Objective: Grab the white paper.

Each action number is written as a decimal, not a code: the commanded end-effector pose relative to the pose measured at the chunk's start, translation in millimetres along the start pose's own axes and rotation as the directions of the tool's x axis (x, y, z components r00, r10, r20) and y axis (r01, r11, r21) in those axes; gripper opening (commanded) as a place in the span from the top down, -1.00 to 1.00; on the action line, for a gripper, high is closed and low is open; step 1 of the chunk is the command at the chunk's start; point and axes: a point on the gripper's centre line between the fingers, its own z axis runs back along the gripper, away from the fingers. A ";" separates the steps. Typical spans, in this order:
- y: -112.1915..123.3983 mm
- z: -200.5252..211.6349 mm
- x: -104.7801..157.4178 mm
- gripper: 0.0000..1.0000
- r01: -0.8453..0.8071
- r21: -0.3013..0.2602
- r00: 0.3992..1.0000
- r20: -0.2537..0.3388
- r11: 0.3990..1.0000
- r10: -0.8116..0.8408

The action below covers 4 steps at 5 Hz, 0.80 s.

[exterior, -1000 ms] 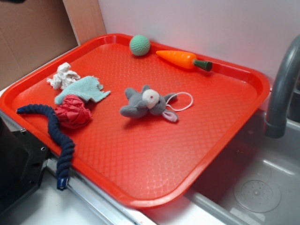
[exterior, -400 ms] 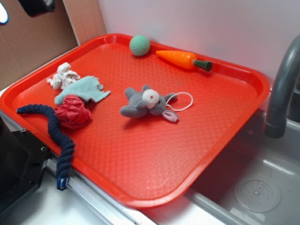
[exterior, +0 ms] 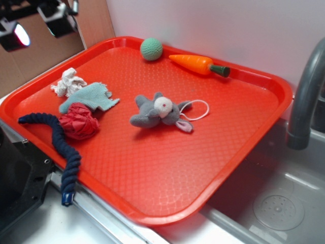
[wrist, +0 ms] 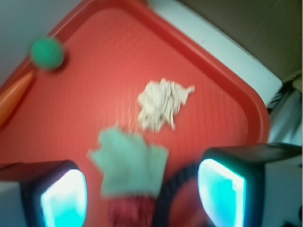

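the small crumpled wad of white tissue paper (exterior: 68, 82) lies on the red plastic tray (exterior: 167, 173) near its far left rim, just beside the ragged pale teal cloth (exterior: 90, 96), which in turn touches the crumpled red paper ball (exterior: 78, 121). the black gripper (exterior: 38, 23) hangs high above the tray's left edge, well apart from everything on it. in the wrist view its jaws stand wide, one pad (wrist: 64, 198) at each lower corner with a broad gap between, and nothing is held; the white wad (wrist: 162, 104) shows up ahead of that gap rather than inside it. this looks like the approach step. the next move calls for centring the gap over the wad, then descending without catching the teal cloth.
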 end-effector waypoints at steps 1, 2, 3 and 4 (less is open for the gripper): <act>7.7 -50.5 34.3 -1.00 -0.068 0.079 0.996 0.067 0.995 0.063; 13.0 -67.1 36.4 -1.00 -0.060 0.129 0.996 0.071 0.990 0.051; 17.2 -85.5 36.3 -1.00 -0.050 0.194 0.997 0.069 0.980 0.038; 14.9 -94.1 32.6 1.00 -0.036 0.196 0.998 0.065 0.980 0.024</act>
